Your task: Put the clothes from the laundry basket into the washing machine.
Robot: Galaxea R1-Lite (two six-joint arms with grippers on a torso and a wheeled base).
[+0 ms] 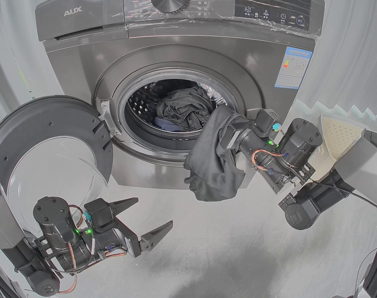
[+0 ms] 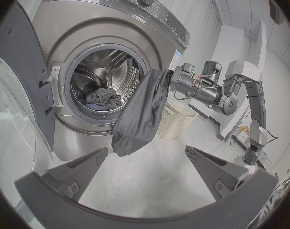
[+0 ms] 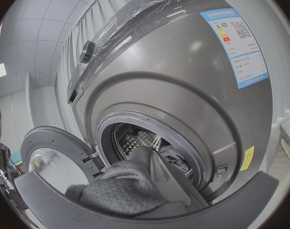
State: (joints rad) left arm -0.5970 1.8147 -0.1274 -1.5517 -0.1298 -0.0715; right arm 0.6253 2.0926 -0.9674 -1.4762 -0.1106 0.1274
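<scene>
The grey washing machine (image 1: 85,63) stands with its round door (image 1: 48,121) swung open to the left. A crumpled dark garment (image 1: 184,108) lies in the drum on something bluish. My right gripper (image 1: 222,123) is at the lower right rim of the drum opening, shut on a dark grey garment (image 1: 213,162) that hangs down outside the front panel. The same garment (image 2: 140,118) drapes from the right gripper (image 2: 166,80) in the left wrist view. My left gripper (image 1: 152,212) hovers low over the floor in front of the door, open and empty.
A cream laundry basket (image 1: 341,137) sits on the floor right of the machine, behind my right arm; the same basket (image 2: 175,118) is seen past the hanging garment. Pale floor (image 1: 221,245) lies in front of the machine. Curtains hang behind.
</scene>
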